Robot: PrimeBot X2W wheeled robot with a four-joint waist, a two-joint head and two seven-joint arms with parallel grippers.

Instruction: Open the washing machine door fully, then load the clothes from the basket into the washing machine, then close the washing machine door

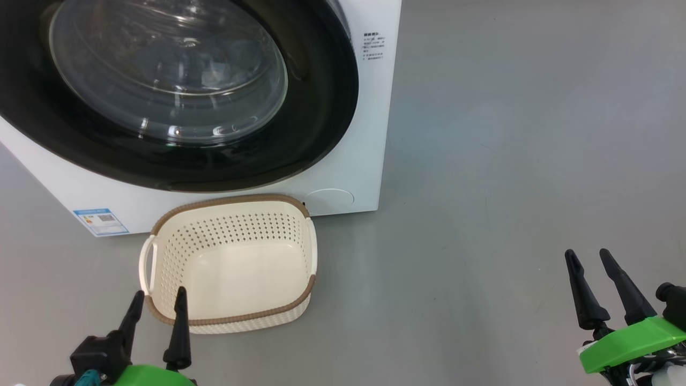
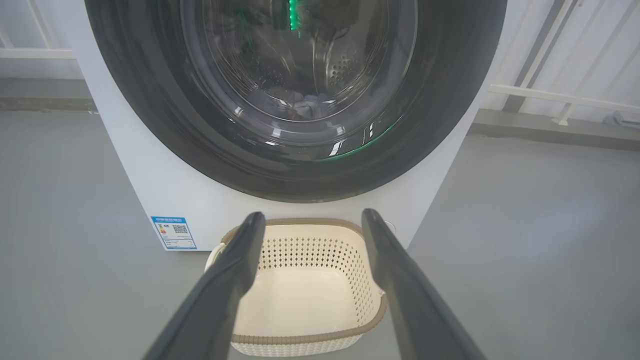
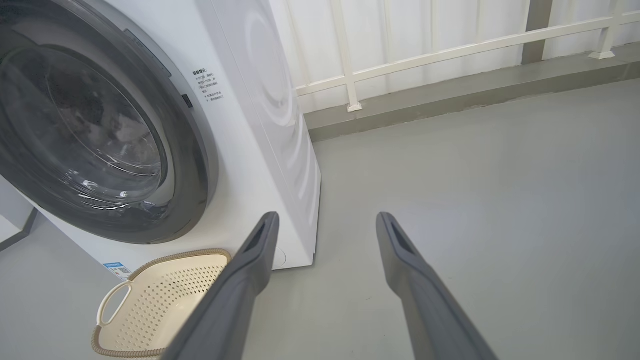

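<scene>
Both grippers sat low and empty: left gripper [image 1: 161, 292] with jaws parted at the near rim of the basket [image 1: 230, 236], right gripper [image 1: 587, 252] equally parted over bare floor. Basket was empty, right against the washing machine [image 1: 370, 161] front. Washing machine door [image 1: 321, 107] looked shut, clothes [image 2: 306, 106] soft and pale inside the drum. The door is rigid, glossy and likely slippery, so any seating push belongs on the black ring, not the glass.

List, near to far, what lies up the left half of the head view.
left gripper → basket → washing machine
</scene>
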